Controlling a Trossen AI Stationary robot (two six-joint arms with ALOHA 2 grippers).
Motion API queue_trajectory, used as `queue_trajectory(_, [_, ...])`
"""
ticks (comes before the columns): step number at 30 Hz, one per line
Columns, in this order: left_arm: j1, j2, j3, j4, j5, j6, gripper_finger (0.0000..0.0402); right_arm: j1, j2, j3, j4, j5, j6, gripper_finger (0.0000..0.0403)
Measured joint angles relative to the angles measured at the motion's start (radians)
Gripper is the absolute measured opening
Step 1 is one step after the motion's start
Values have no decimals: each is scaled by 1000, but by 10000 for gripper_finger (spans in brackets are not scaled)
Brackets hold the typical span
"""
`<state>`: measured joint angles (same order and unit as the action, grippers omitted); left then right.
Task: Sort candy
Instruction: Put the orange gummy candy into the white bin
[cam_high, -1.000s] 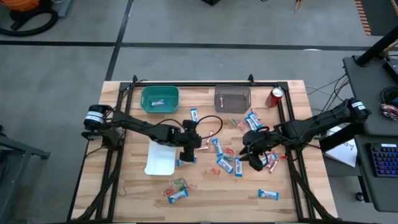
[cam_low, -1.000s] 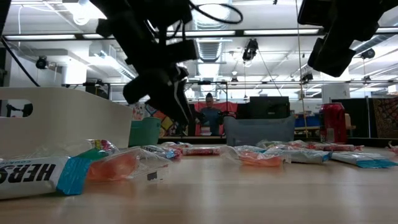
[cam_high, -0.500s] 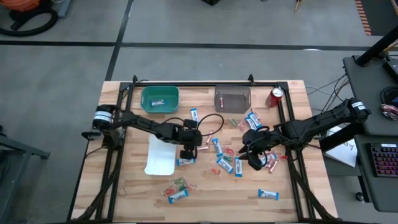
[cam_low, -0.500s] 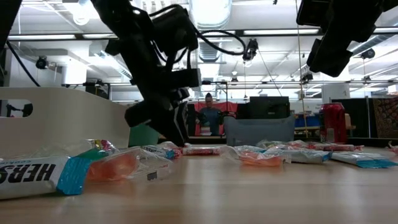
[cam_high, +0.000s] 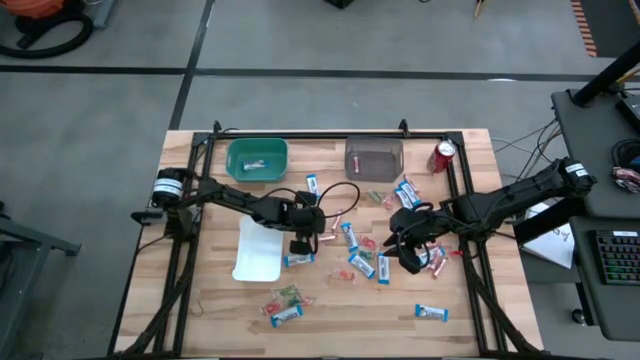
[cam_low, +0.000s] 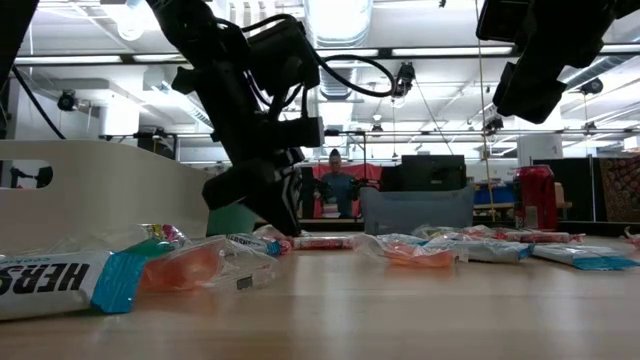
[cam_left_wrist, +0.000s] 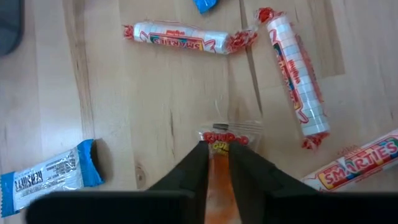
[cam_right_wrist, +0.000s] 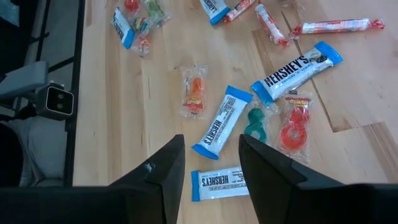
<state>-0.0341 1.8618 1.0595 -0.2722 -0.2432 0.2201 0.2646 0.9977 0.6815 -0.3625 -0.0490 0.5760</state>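
Left tool (cam_left_wrist: 216, 163) lowered since half second ago, now down on tabletop (cam_high: 210, 290), fingers pressed on orange gummy packet (cam_left_wrist: 222, 167) beside white tray (cam_high: 258, 252). Pick appears secured. Right tool (cam_right_wrist: 210, 163) spread, hovering over scattered candy (cam_right_wrist: 220, 121), unmoved.

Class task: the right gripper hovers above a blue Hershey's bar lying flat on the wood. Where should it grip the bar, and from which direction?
Grip the bar across its narrow middle, coming straight down. It lies flat and long, with clear wood along only one long edge for the right gripper's open fingers.
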Motion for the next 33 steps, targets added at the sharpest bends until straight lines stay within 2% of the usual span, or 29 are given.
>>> queue_trajectory(3, [0,0,0,0,0,-4,5,0,0,0,0,0,-1,139])
queue_trajectory(12, [0,-7,0,0,0,-7,1,0,0,0,0,25,-2,144])
queue_trajectory(24, [-2,-150,0,3,0,-3,0,0,0,0,0,26,-11,137])
queue_trajectory(30, [-3,-174,0,1,122,12,2,0,0,-1,0,25,-12,143])
queue_trajectory(33, [-2,-153,0,-2,158,48,20,0,0,-1,0,25,-11,144])
